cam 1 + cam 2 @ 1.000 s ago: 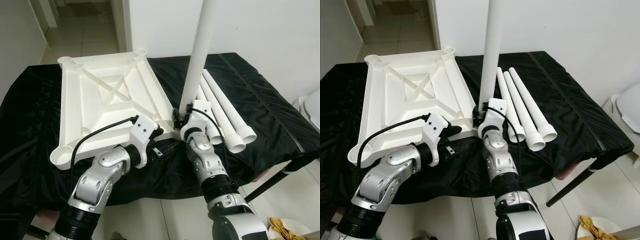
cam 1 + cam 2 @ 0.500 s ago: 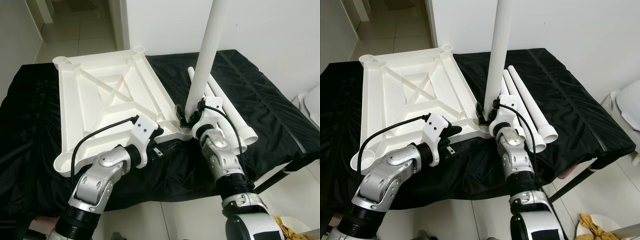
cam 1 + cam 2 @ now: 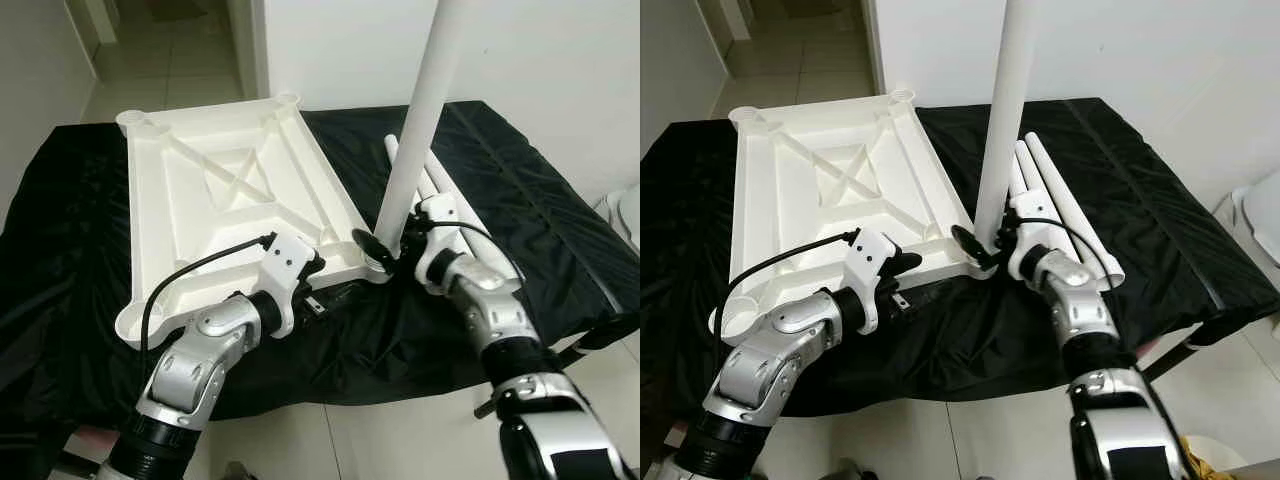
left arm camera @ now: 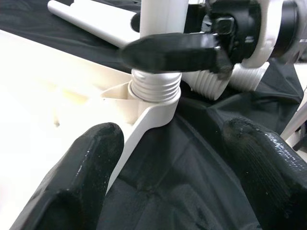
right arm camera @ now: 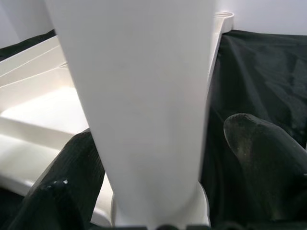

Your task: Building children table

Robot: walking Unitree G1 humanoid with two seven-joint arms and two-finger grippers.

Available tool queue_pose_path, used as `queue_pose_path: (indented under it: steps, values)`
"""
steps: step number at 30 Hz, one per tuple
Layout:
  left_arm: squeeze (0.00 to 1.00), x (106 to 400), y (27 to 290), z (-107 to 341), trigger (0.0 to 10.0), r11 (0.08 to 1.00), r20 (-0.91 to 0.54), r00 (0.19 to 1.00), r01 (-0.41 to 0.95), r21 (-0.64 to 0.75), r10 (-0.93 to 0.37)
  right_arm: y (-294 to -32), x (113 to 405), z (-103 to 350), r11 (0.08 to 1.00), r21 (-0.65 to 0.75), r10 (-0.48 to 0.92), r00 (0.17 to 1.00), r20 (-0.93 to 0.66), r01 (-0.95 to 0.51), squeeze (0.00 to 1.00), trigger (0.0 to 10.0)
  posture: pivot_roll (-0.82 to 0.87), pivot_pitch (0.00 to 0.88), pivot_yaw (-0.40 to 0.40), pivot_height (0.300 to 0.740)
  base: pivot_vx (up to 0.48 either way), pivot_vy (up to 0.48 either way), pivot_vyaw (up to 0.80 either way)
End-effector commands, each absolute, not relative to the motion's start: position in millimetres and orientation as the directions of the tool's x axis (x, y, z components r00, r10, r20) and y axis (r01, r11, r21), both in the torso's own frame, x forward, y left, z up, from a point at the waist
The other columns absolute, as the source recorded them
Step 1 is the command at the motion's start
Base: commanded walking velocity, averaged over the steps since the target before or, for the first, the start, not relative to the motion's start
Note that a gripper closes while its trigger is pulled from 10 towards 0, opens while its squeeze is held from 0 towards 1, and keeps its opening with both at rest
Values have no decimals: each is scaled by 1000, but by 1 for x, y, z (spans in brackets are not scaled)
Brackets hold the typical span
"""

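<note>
The right gripper (image 3: 385,246) is open around the upright table leg (image 3: 420,120) to thread it into the tabletop's (image 3: 215,215) corner socket (image 4: 154,93); the left gripper (image 4: 172,158) waits open alongside.

**Layout on the cloth-covered table**

The upturned tabletop (image 3: 230,215) is lying on the left part of the cloth-covered table (image 3: 560,230). One leg (image 3: 420,130) is standing upright in the tabletop's near right corner socket (image 4: 154,93). The spare legs (image 3: 1060,205) are lying just right of it, behind the right gripper (image 3: 385,250). The left gripper (image 3: 318,285) is positioned at the tabletop's near edge.
</note>
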State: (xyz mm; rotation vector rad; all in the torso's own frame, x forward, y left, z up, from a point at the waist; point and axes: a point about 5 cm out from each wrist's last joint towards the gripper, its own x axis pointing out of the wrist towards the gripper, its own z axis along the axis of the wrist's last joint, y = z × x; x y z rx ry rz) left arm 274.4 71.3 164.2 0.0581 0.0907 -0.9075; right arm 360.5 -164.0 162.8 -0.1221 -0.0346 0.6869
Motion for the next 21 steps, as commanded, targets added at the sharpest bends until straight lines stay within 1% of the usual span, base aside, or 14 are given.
queue_pose_path:
  steps: [1,6,12,13,14,15,16,17,18,20,21]
  values:
    - [0,274,72,164,10000,617,-114,613,787,10,-781,-163,360,161,747,-121,657,753,-15,-654,0,10000,-41,37,11,740,0,0,0]
    - [0,274,72,164,10000,619,-113,616,785,12,-779,-168,364,158,731,-103,677,736,-25,-675,0,10000,-38,38,15,740,0,0,0]
    - [0,274,72,165,10000,618,-113,616,786,13,-780,-162,365,157,706,-89,704,710,-16,-703,0,10000,-38,38,20,740,0,0,0]
    - [0,274,72,165,10000,617,-113,615,787,14,-781,-160,366,156,701,-86,710,704,-18,-708,0,6157,-38,38,22,740,0,0,0]
    - [0,274,72,165,10000,617,-113,615,787,14,-781,-160,366,156,701,-86,710,704,-18,-708,0,6157,-38,38,22,740,0,0,0]
    - [0,274,72,165,10000,616,-114,614,787,14,-781,-158,366,155,698,-90,712,702,-20,-710,0,4941,-37,36,24,740,0,0,0]
    - [0,274,72,165,10000,616,-114,614,787,14,-781,-158,366,155,698,-90,712,702,-20,-710,0,4941,-37,36,24,740,0,0,0]
    - [0,274,71,166,10000,613,-113,610,790,16,-784,-153,367,152,688,-96,721,693,-27,-719,0,1569,-35,33,25,740,0,0,0]
    - [0,274,71,166,10000,612,-113,610,791,17,-785,-151,367,152,685,-100,723,691,-29,-721,0,1098,-34,33,25,740,0,0,0]
    - [0,274,71,166,10000,611,-112,609,791,17,-785,-151,367,151,684,-101,724,689,-30,-723,0,1098,-34,33,25,740,0,0,0]
    - [0,275,71,166,10000,612,-112,610,791,18,-785,-150,367,151,683,-100,724,689,-30,-723,0,0,-33,31,24,740,0,0,0]
